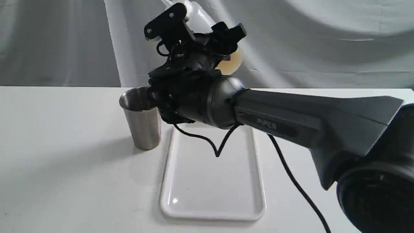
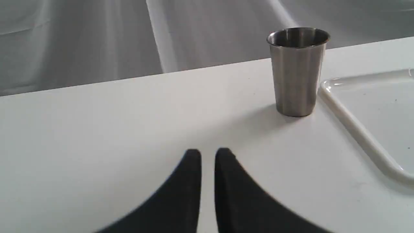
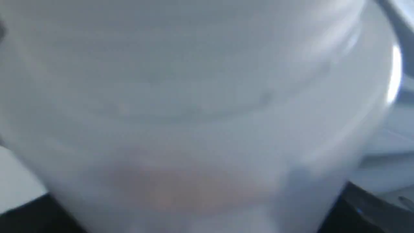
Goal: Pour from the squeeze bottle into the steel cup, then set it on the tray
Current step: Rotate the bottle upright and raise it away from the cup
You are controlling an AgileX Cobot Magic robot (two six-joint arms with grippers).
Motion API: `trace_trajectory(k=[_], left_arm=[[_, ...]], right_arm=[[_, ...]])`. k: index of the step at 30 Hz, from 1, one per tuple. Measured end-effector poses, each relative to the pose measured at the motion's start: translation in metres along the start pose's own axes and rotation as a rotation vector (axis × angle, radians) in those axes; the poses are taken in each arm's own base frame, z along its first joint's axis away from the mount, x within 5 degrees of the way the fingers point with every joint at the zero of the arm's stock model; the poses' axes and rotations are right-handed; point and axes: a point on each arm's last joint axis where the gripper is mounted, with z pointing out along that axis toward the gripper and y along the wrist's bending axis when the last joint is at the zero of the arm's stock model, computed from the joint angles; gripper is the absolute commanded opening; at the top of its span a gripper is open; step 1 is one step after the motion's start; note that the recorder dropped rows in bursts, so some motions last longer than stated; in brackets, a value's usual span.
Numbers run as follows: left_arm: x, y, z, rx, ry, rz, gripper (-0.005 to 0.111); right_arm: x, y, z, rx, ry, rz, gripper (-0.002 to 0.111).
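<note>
One item aloft: the translucent whitish plastic squeeze bottle point(image 1: 230, 61) is held above the white desk point(image 1: 64, 161), higher than the cup's rim; the exterior view shows its rounded, cream-tinted end past the black wrist and its whitish upper part and nozzle above the gripper.
Bottle up close: in the right wrist view it fills nearly the whole frame as a blurred milky wall with a faint amber blush; nozzle and cap cannot be made out.
Right jaws: apparently clamped on the squeeze bottle, though black hardware hides the contact.
Right arm: the dark grey arm point(image 1: 291, 113), marked PIPER, reaches in over the tray's far end.
Cup: the brushed stainless-steel tapered cup point(image 1: 142, 119) stands upright on the desk, just beside the tray's far left corner.
Tray: the glossy white rectangular plastic tray point(image 1: 210, 207) lies flat, with rounded corners and a low rim; a black cable point(image 1: 207, 142) hangs above it.
Left jaws: two black fingers point(image 2: 190, 181) nearly together, a thin slit between them, gripping nothing, well apart from the cup.
</note>
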Motion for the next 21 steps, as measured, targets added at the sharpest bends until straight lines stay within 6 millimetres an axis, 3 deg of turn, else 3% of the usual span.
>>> trace_trajectory(k=[7,13,21], left_arm=[[0.000,0.000,0.000,0.000,0.000,0.000,0.008],[0.000,0.000,0.000,0.000,0.000,0.000,0.008],[0.000,0.000,0.000,0.000,0.000,0.000,0.008]], right_arm=[[-0.016,-0.015,-0.006,-0.007,-0.022,0.213,0.036],[-0.027,-0.027,-0.011,-0.003,-0.036,0.252,0.036],[-0.027,-0.028,-0.011,-0.005,-0.028,0.262,0.036]])
